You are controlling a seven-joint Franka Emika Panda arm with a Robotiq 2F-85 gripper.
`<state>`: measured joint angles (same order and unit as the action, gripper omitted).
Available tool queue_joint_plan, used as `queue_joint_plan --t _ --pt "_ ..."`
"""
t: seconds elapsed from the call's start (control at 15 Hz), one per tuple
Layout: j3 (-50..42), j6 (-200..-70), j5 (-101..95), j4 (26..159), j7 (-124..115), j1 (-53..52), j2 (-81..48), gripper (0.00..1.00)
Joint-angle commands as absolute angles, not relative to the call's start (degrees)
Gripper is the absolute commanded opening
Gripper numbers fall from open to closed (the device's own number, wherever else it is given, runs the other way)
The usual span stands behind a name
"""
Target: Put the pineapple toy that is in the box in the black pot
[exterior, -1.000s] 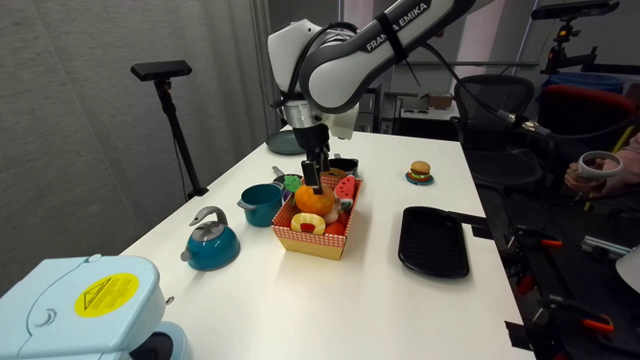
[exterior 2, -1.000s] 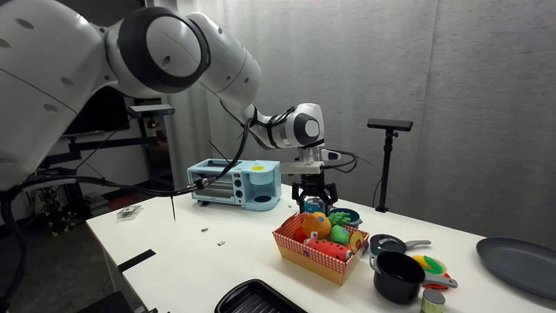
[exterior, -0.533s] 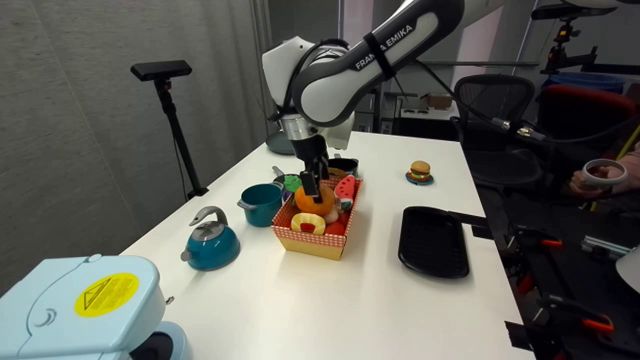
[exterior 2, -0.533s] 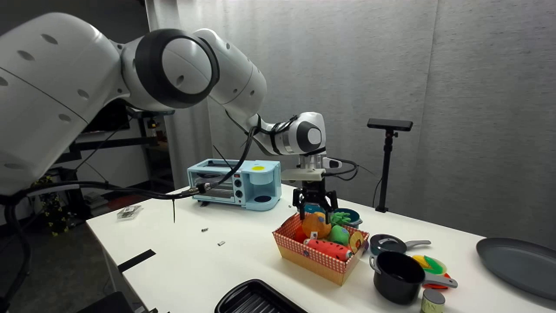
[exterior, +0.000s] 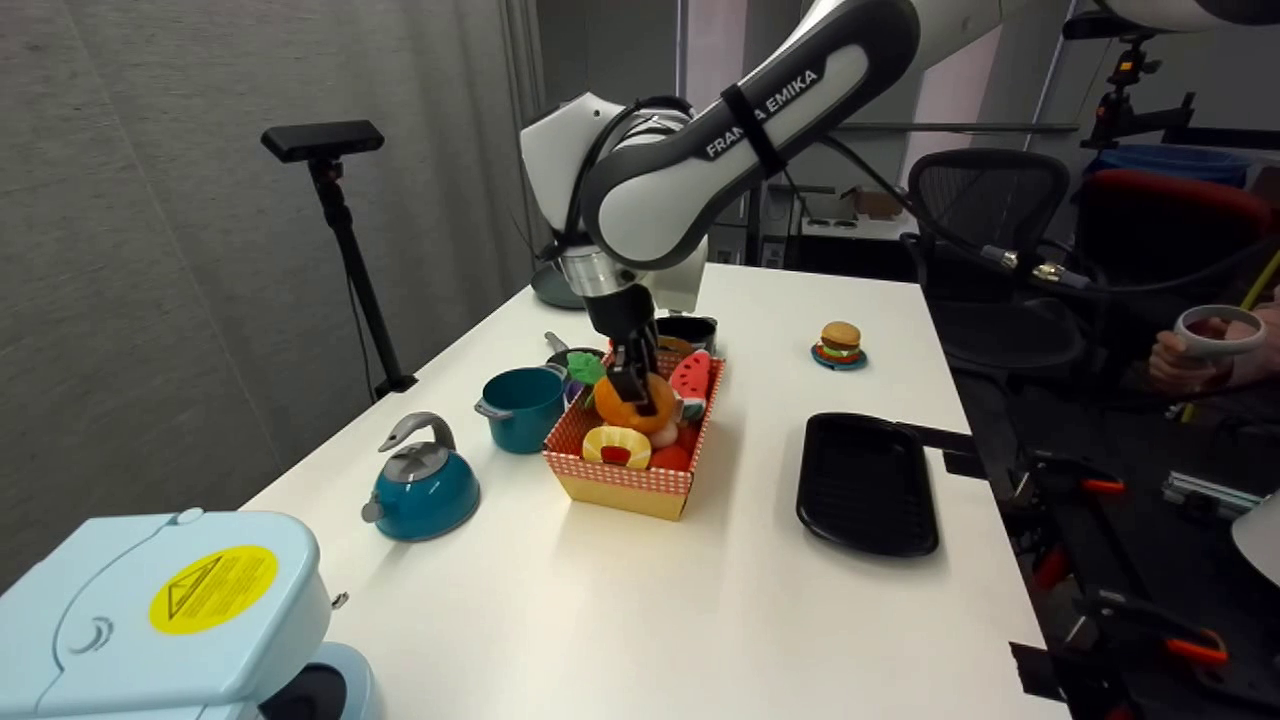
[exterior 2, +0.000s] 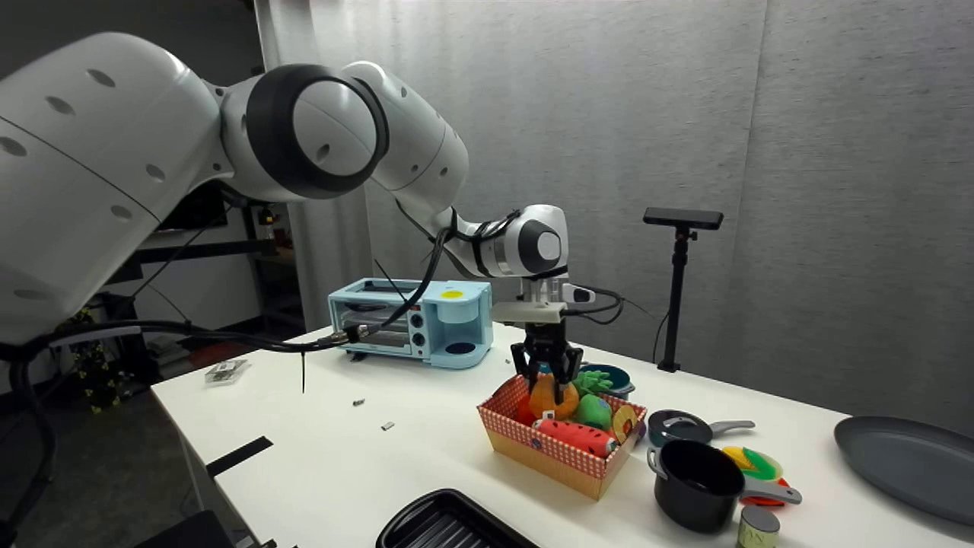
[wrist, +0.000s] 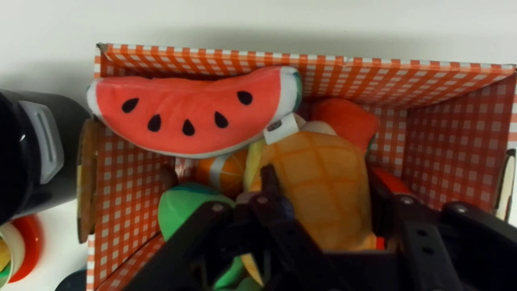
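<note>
You have the tool point(exterior 2: 545, 393) closing around the pineapple toy point(wrist: 323, 173) inside the box point(exterior: 622, 493), which stands well in from the edges of the worktop point(exterior: 780, 620). The black pot point(exterior 2: 689, 498) stands just beside the box; the black tray point(exterior: 868, 485) lies near one edge.

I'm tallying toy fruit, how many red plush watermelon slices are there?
1: the red plush watermelon slice lies inside the red-checked rectangular box, along one long wall. More may be hidden beneath.
</note>
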<state>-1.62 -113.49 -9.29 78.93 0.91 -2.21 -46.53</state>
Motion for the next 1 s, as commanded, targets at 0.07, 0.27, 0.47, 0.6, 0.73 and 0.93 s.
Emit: queue_joint_plan --t 0.07,0.27,0.47,0.6,0.73,0.93 --pt "-0.9 -111.9 -7.8 77.2 2.6 -1.2 -46.1 0.16" --pt "-0.8 -112.2 -6.6 78.0 2.9 -0.3 -44.3 0.02" --pt "-1.0 -111.6 -5.0 78.4 3.2 1.3 -42.9 0.03" --pt "-1.2 -111.2 -3.9 78.8 3.0 2.4 -42.0 0.04" --pt "-1.4 -110.7 -3.0 78.9 2.6 3.5 -41.3 0.04" --pt "-1.6 -110.2 -2.1 79.1 2.4 4.8 -40.4 0.04"
